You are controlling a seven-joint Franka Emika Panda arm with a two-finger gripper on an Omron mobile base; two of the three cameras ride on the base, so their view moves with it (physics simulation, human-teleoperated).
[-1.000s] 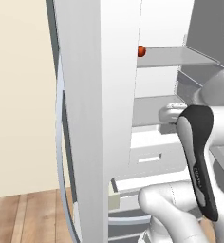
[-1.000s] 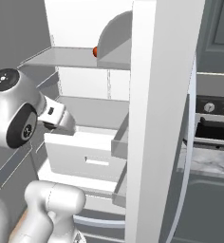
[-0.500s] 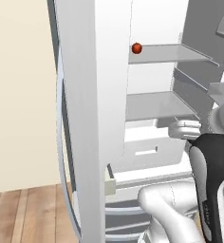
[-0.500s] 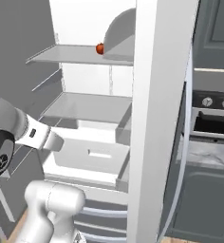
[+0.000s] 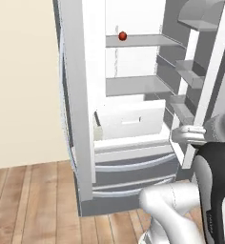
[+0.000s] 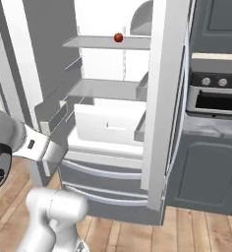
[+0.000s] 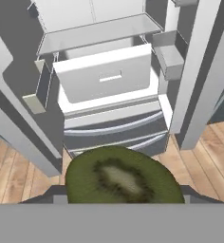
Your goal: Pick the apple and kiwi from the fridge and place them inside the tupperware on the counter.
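The fridge (image 5: 76, 119) stands with both doors open. The small red apple (image 5: 122, 35) rests on an upper shelf, and from the other side the apple (image 6: 118, 37) shows on that same shelf. A cut green kiwi (image 7: 121, 178) sits at the bottom of the hand view, right at the jaws and hiding the fingertips. My gripper (image 5: 180, 135) hangs low in front of the fridge's middle, well below the apple, shut on the kiwi. The hand (image 6: 45, 147) is at the lower left of the right base view. The tupperware is out of view.
A white drawer (image 7: 104, 76) stands pulled out under the lower shelf, with grey drawers (image 5: 133, 167) beneath it. Right of the fridge (image 6: 159, 98), a dark appliance with knobs (image 6: 216, 96) sits above a marbled counter (image 6: 206, 129) and dark cabinets. Wooden floor lies in front.
The whole picture has shifted: the camera has backed away from the fridge, which now shows more fully. My hand sits lower and farther out from the shelves. The apple stays on its shelf.
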